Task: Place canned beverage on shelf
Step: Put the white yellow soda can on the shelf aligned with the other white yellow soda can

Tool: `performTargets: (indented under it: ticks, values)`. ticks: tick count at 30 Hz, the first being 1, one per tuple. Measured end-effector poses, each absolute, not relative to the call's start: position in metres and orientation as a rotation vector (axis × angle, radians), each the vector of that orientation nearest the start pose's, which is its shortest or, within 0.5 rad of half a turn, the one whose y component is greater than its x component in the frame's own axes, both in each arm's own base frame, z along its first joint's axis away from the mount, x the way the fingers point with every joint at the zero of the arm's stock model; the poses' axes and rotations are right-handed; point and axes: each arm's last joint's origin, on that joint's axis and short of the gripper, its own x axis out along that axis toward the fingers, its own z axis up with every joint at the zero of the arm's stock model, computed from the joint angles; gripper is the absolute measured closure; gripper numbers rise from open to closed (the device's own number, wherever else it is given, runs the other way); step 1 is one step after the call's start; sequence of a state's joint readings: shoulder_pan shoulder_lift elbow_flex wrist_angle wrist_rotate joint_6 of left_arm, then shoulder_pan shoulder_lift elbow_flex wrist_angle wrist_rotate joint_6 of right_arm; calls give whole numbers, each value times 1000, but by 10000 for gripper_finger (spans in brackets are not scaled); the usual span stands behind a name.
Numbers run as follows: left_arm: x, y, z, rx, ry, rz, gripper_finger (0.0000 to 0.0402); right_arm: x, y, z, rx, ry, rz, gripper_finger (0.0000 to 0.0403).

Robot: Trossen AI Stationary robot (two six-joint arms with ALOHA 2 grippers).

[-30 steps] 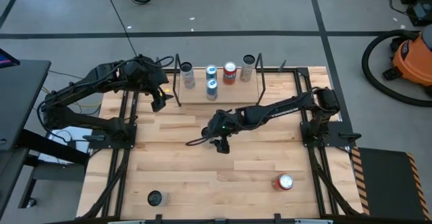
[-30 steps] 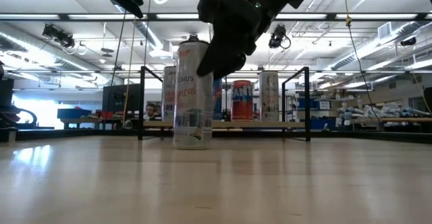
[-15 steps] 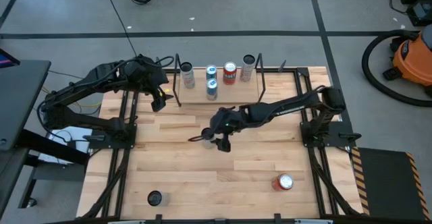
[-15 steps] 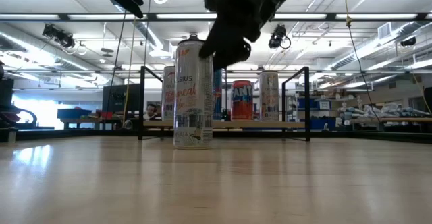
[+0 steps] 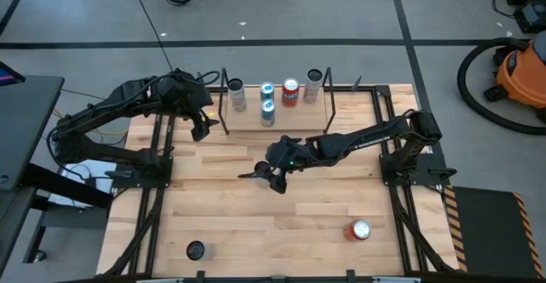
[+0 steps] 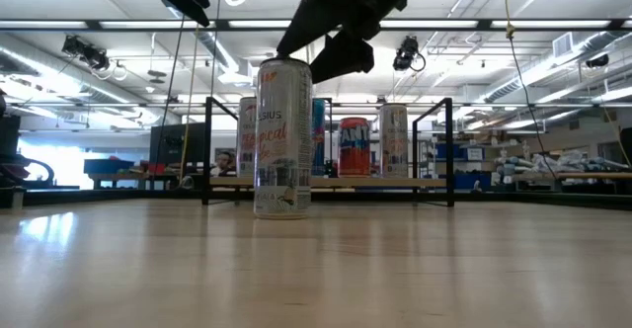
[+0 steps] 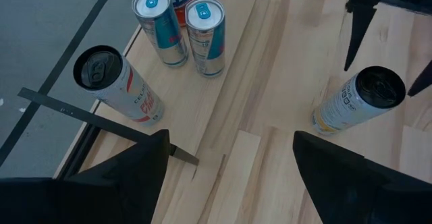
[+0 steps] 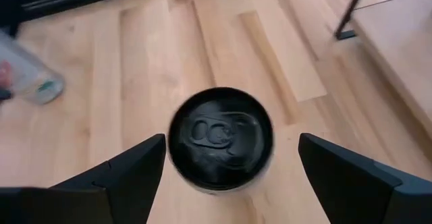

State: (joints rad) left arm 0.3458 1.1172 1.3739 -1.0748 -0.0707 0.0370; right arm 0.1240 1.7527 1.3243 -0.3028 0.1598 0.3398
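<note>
Starting at the left, the left gripper hangs above the table near the shelf's left end frame; its fingers stand well apart with nothing between them, released. Down at the near left of the table a dark-topped can stands by itself, far from the rest.

Next comes the shelf, a light wood board between thin black uprights along the far edge of the table. On it stand five cans, all upright: a tall pale can with red lettering at the left end, two blue-and-white cans almost touching, a red can and a tall silver can near the right frame.

In front of the shelf, near the middle of the table, stands the tall white can, upright, long axis vertical, black top facing up, printed side towards the low camera. It sits on the bare boards, well short of the shelf. The right gripper hovers directly over it, fingers spread wide to either side of the lid, not touching it; the can stands free.

Nothing stands between this can and the shelf's front edge, though the blue-and-white pair sits straight behind it. At the near right a red can stands alone.
</note>
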Motion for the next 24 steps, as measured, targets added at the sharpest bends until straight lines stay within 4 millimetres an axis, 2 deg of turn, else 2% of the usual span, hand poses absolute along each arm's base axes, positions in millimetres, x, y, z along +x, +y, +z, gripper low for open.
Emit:
performTargets:
  ticks: [4, 15, 24]
  values:
    - [180, 67, 391, -92, 820, 383, 86, 386, 45, 249, 196, 697, -213, 55]
    - [180, 67, 390, -97, 819, 385, 85, 392, 45, 249, 235, 641, -229, 55]
    - [180, 67, 390, -96, 820, 384, 85, 399, 46, 239, 235, 636, -226, 55]
